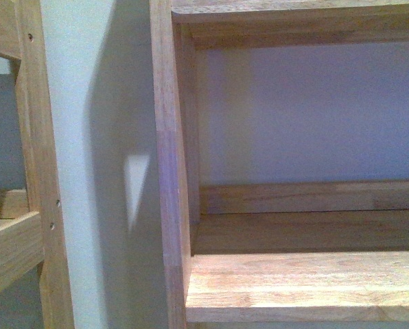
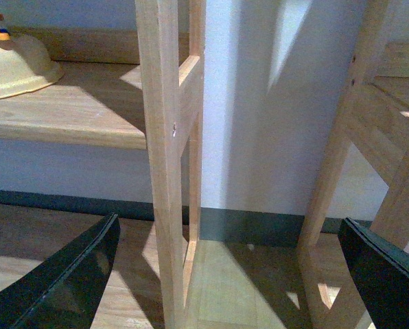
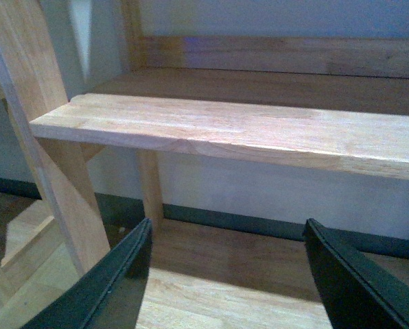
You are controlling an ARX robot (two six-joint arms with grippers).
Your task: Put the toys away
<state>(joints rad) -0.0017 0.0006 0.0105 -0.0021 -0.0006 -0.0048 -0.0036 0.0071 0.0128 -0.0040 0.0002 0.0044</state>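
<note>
- Looking for the plush toy: we can't see it in any view, only light wooden shelving (image 1: 300, 284).
- Left gripper (image 2: 225, 274) and right gripper (image 3: 225, 274) both gape wide, holding nothing.
- We'd guess it's soft and light, so pinch its body, not the tag.
- Cream bowl (image 2: 16, 65) sits on a shelf.

No legible text, label, brand, number or sign appears on the light wooden shelf units (image 1: 300, 284), the pale wall (image 1: 88, 164) or elsewhere in any view.

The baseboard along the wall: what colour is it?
Dark green-grey baseboard, clearest in the right wrist view.
</note>
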